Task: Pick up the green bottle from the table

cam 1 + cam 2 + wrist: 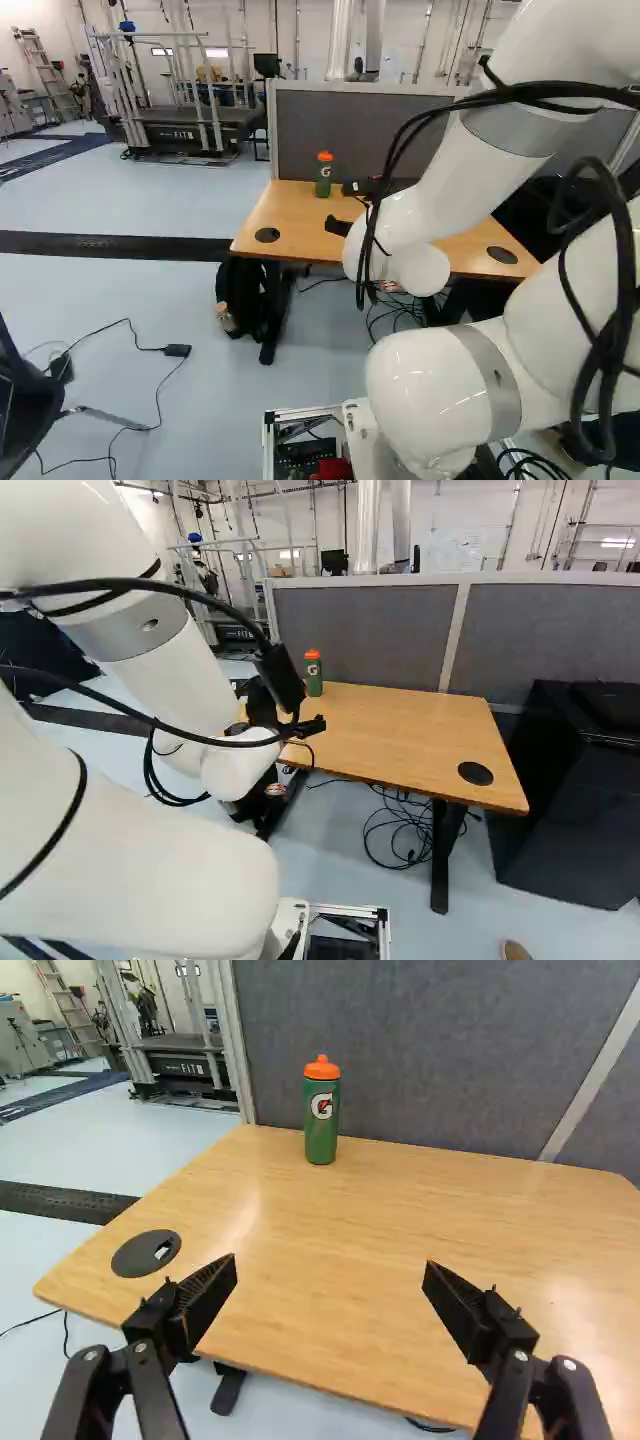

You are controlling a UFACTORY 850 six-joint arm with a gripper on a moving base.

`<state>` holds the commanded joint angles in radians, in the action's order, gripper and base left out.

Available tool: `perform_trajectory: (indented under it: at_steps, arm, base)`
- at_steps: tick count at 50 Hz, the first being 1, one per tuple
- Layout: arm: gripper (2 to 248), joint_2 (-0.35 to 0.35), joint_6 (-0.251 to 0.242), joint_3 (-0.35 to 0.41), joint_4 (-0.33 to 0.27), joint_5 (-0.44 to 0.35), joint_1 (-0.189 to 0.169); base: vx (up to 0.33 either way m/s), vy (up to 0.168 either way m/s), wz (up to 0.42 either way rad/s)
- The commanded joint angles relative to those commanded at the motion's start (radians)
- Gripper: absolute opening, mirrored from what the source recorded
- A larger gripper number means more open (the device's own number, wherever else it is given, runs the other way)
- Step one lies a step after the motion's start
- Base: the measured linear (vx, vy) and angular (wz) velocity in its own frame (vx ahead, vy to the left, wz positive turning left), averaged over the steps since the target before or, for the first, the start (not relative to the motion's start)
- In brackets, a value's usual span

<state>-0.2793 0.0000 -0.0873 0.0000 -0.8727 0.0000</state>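
End effector: gripper above the near part of the table; in the wrist view, the gripper has its two fingers standing wide apart, with nothing between them; target: green bottle, orange cap, upright on the table, at 12 o'clock ahead of the gripper and well apart from it; a grey partition rises directly behind the bottle, spanning 12 to 2 o'clock from the gripper; a round dark cable port lies in the tabletop at 10 o'clock, outboard of one finger; beyond the table, at 11 o'clock, stands a treadmill

For the following, the table centre is the dial centre, with 12 o'clock toward the partition; the bottle is at 11 o'clock; a second cable port is at 4 o'clock; a black cabinet stands beside the table at 3 o'clock; a black backpack is on the floor at 8 o'clock; loose cables lie under the table at 6 o'clock; a person's shoe shows at 5 o'clock
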Motion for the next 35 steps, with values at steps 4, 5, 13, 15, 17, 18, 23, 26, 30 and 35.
perform_trajectory:
  at_steps: [4, 5, 13, 15, 17, 18, 23, 26, 30, 35]
  arm:
    - [247, 0.000, 0.000, 0.000, 0.000, 0.000, 0.000]
    - [247, 0.000, 0.000, 0.000, 0.000, 0.000, 0.000]
    - [247, 0.000, 0.000, 0.000, 0.000, 0.000, 0.000]
    - [247, 0.000, 0.000, 0.000, 0.000, 0.000, 0.000]
    - [247, 0.000, 0.000, 0.000, 0.000, 0.000, 0.000]
    - [247, 0.000, 0.000, 0.000, 0.000, 0.000, 0.000]
    - [247, 0.000, 0.000, 0.000, 0.000, 0.000, 0.000]
    - [247, 0.000, 0.000, 0.000, 0.000, 0.000, 0.000]
    - [247, 0.000, 0.000, 0.000, 0.000, 0.000, 0.000]
    - [247, 0.000, 0.000, 0.000, 0.000, 0.000, 0.000]
  base:
    - [0.193, -0.007, -0.024]
    - [0.197, 0.000, -0.017]
    - [0.177, -0.004, -0.021]
    - [0.174, -0.005, -0.019]
    - [0.172, -0.005, -0.016]
    - [0.193, -0.005, -0.011]
    - [0.167, 0.006, 0.022]
    - [0.161, 0.016, 0.059]
    - [0.146, 0.022, 0.097]
    - [0.137, 0.033, 0.146]
